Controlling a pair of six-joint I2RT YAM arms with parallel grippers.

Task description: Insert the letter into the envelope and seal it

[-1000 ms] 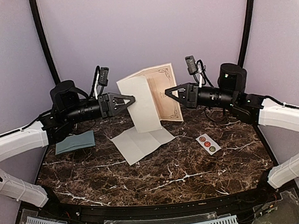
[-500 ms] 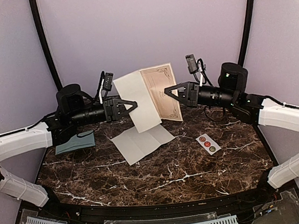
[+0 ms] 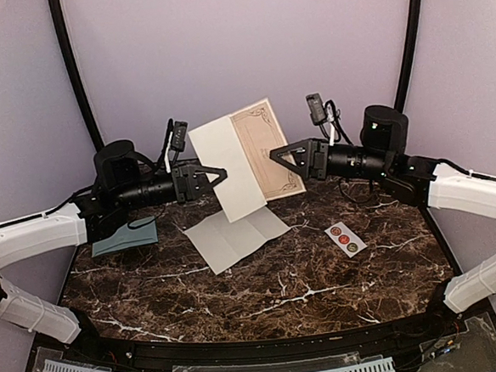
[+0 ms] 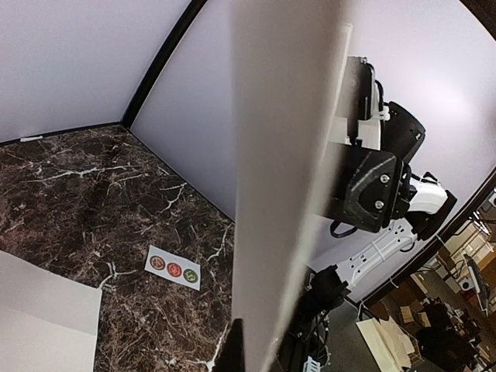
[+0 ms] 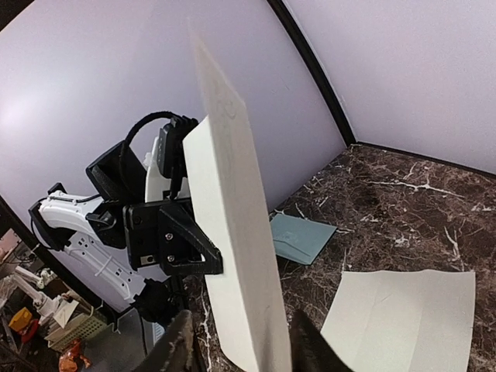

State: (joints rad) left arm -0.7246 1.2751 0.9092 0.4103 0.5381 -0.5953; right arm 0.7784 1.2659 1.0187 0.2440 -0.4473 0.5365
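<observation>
The letter (image 3: 240,163), a folded cream sheet with an ornate border, is held upright in the air above the back of the table. My left gripper (image 3: 219,173) is shut on its left panel; in the left wrist view the letter (image 4: 279,194) fills the middle as a pale band. My right gripper (image 3: 278,157) is open, its fingers (image 5: 177,345) standing apart on either side of the letter (image 5: 232,256) without pinching it. The pale teal envelope (image 3: 125,236) lies flat at the table's left, partly hidden under the left arm, and the right wrist view also has the envelope (image 5: 304,239).
A plain white creased sheet (image 3: 235,238) lies flat on the marble table below the letter. A small white strip of round stickers (image 3: 345,238) lies at the right, seen too as the sticker strip (image 4: 173,268). Purple walls close in behind.
My left gripper closed onto the letter's left panel. My right gripper opened and let go of the letter, which tilted slightly to the left.
</observation>
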